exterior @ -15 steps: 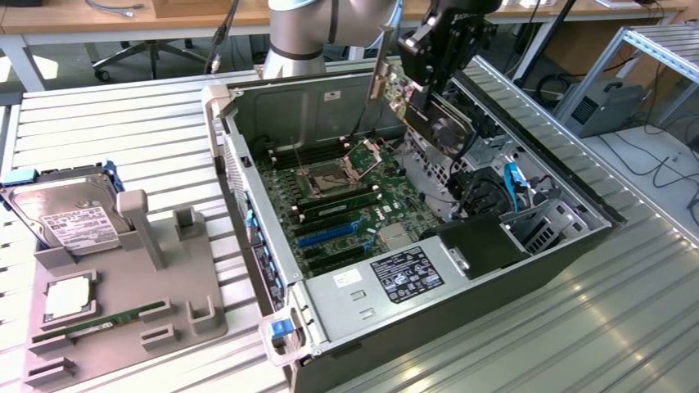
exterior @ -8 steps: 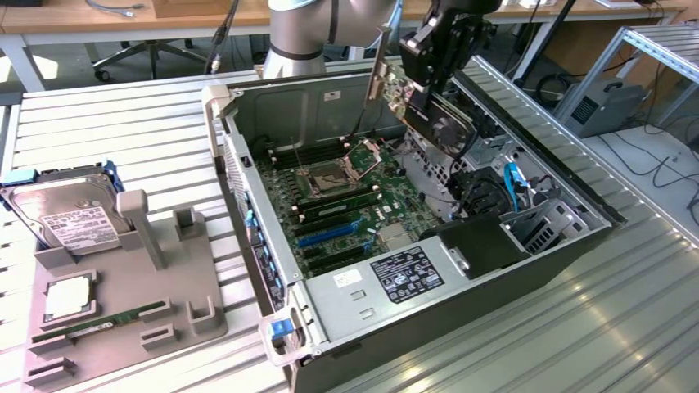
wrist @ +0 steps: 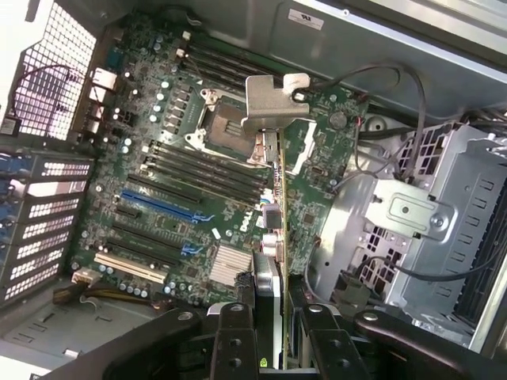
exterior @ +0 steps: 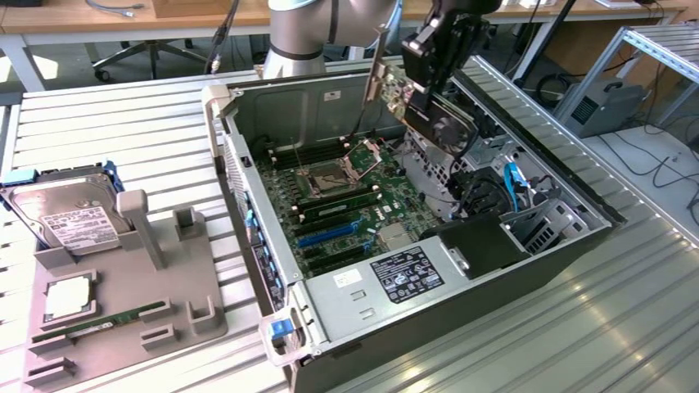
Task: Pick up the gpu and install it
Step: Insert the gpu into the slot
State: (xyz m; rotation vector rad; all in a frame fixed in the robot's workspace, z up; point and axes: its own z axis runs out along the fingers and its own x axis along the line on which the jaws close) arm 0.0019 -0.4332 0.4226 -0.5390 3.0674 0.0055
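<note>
The gpu (exterior: 441, 121) hangs tilted over the open computer case (exterior: 235, 139), dark fan face showing, its long silver bracket (exterior: 377, 65) pointing up. My gripper (exterior: 439, 82) is shut on the card's upper edge. In the wrist view the gpu (wrist: 270, 261) runs edge-on away from my gripper (wrist: 274, 342), held between the black fingers (wrist: 234, 340), with its bent silver bracket end (wrist: 265, 103) over the CPU socket area. It is above the motherboard (wrist: 166, 166), apart from it. The blue slot (wrist: 158, 207) lies to one side of the card.
The case holds a silver power supply (exterior: 410, 274) and a silver drive cage (wrist: 428, 222) with cables. At the exterior view's left, a grey fixture (exterior: 131, 327) carries a hard drive (exterior: 71, 217), a CPU (exterior: 68, 296) and a RAM stick (exterior: 98, 323).
</note>
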